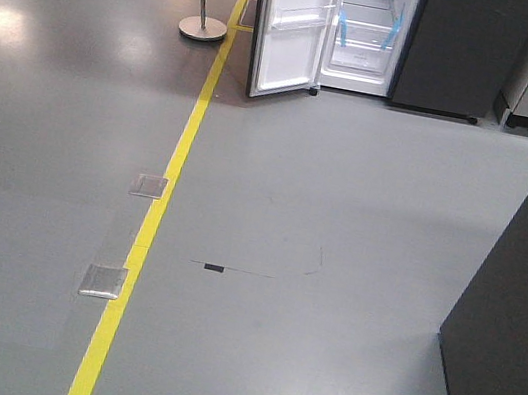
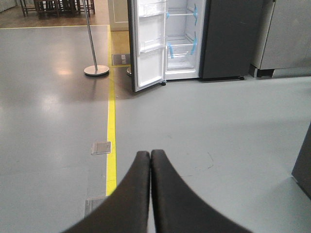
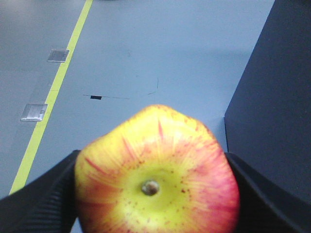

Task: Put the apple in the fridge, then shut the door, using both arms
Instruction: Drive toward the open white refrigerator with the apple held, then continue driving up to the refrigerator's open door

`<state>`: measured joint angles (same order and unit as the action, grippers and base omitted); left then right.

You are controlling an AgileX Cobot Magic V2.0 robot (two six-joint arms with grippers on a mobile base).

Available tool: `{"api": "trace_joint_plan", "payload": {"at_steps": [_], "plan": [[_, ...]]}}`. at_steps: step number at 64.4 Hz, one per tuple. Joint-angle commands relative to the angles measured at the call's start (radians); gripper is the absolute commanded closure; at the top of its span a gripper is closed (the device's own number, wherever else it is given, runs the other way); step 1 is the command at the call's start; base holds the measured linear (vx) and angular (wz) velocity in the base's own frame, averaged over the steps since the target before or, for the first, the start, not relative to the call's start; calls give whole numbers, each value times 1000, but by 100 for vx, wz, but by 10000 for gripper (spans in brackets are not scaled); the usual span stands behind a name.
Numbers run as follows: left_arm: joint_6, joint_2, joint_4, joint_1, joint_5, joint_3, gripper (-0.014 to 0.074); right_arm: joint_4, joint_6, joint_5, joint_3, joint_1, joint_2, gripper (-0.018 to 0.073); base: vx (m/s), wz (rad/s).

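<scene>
The apple [image 3: 158, 172], red and yellow with its stem dimple facing the camera, fills the lower middle of the right wrist view, and my right gripper [image 3: 154, 194] is shut on it from both sides. My left gripper [image 2: 149, 154] is shut with nothing in it, hanging over the grey floor. Far ahead stands the dark grey fridge [image 1: 461, 48] [image 2: 228, 39], its white inside with blue-taped shelves showing. The door [image 1: 292, 30] [image 2: 148, 46] is swung open to the left, white inner side with clear bins facing me. Only a sliver of my right gripper shows in the front view.
A yellow floor line [image 1: 154, 220] runs from the fridge door toward me, with two metal floor plates [image 1: 103, 280] beside it. A stanchion pole base [image 1: 203, 27] stands left of the door. A tall dark panel [image 1: 515, 331] rises close on my right. A grey cabinet [image 2: 286, 34] stands right of the fridge.
</scene>
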<state>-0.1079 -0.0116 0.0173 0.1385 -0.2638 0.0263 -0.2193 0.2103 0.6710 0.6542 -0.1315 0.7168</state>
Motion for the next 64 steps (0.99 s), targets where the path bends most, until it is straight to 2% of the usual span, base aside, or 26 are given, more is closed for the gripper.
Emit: {"api": "trace_joint_plan", "payload": {"at_steps": [1, 64], "plan": [[-3, -12, -1, 3, 71, 20, 602, -7, 2, -70, 28, -4, -3, 372, 14, 0], [-3, -12, -1, 3, 71, 20, 602, -7, 2, -70, 28, -4, -3, 372, 12, -3]]}}
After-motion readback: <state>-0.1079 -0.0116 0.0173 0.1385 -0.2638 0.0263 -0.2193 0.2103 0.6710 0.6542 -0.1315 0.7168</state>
